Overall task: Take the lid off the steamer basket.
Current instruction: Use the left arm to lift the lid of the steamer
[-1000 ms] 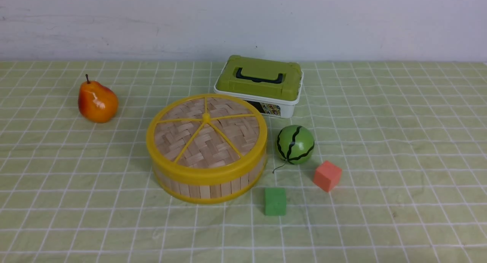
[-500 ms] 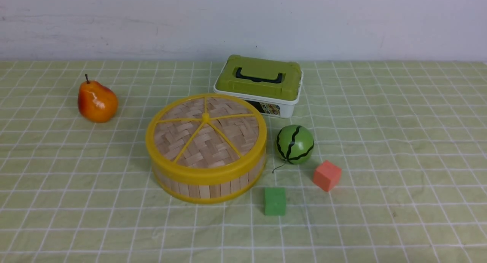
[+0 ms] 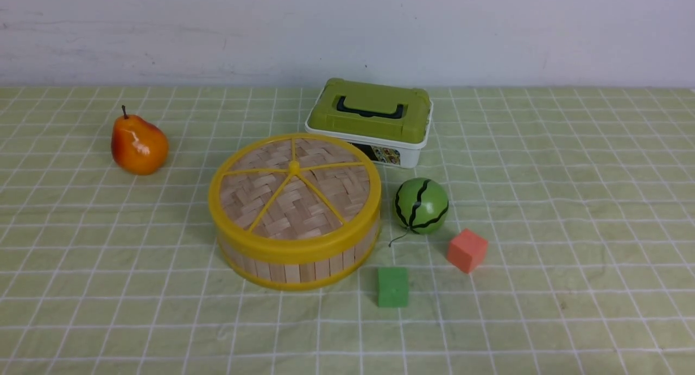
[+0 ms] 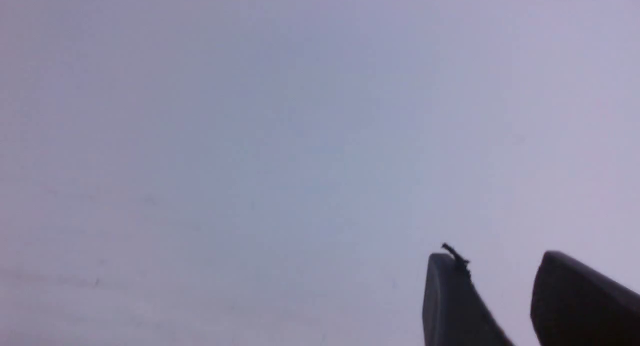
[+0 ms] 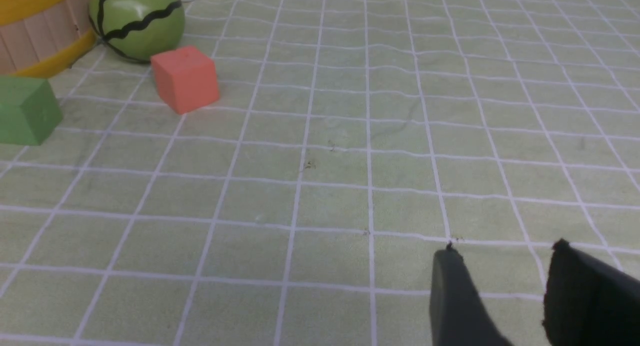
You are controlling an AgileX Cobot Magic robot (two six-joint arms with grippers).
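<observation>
Lid on its basket, well apart from both open, empty pincers.

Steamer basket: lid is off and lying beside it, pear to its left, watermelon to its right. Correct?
Not quite: the lid is on the steamer basket, as the front view shows. The pear is to its left and the watermelon to its right, as you say.
</observation>
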